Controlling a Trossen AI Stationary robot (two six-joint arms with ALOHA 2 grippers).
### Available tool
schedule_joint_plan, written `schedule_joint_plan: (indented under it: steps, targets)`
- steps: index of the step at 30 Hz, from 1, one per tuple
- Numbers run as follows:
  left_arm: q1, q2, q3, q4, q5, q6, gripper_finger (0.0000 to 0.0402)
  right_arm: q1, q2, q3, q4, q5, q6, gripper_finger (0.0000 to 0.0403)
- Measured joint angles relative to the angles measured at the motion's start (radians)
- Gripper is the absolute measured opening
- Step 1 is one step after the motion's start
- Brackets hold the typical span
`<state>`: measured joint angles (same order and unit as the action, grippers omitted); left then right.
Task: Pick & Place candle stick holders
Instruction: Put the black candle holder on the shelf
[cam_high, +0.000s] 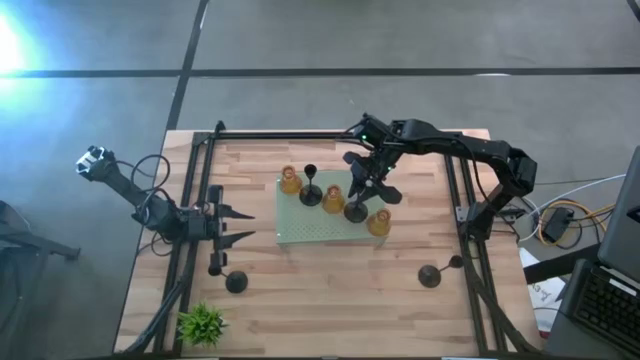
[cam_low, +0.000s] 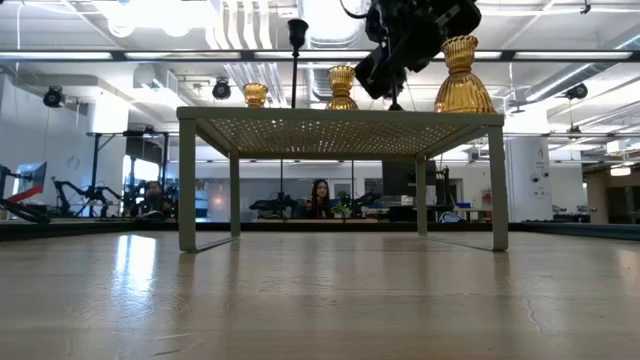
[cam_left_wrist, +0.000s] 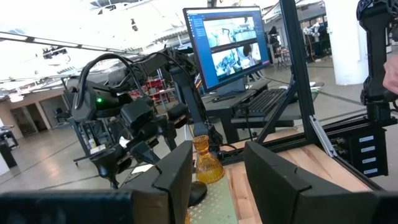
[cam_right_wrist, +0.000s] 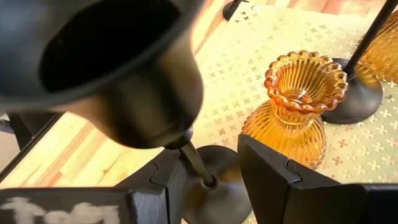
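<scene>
The right hand (cam_high: 362, 190) hovers over the pale green stand (cam_high: 292, 232) at mid-desk, its fingers (cam_right_wrist: 277, 177) spread apart on either side of the thin stem of a black candle stick holder (cam_high: 356, 210), gripping nothing. That holder is on the stand beside an amber holder (cam_right_wrist: 297, 106); two more amber holders (cam_high: 290, 181) and another black one (cam_high: 311, 193) share the stand. Two black holders (cam_high: 236, 283) remain on the wooden desk (cam_high: 330, 310). The left hand (cam_high: 232, 225) waits at the desk's left, fingers apart.
</scene>
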<state>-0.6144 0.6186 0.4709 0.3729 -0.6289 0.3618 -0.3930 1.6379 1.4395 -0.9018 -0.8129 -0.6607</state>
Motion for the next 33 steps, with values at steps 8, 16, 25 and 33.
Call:
schedule_joint_plan:
  steps: [8,16,25,33]
  targets:
    - [0.000,0.000,0.000,-0.007,0.000,0.000,0.0149,0.004,0.000,0.000,-0.008,0.000,0.004,0.0150]
    - [0.000,0.000,0.000,-0.007,0.000,0.000,0.0149,0.011,0.000,0.000,-0.019,0.001,0.026,0.0163]
    - [0.000,0.000,0.000,-0.008,0.000,0.000,0.0149,0.011,0.000,-0.001,-0.049,0.001,0.024,0.0166]
    - [0.000,0.000,0.000,-0.007,0.000,0.000,0.0149,0.009,-0.004,-0.001,-0.070,0.002,0.021,0.0166]
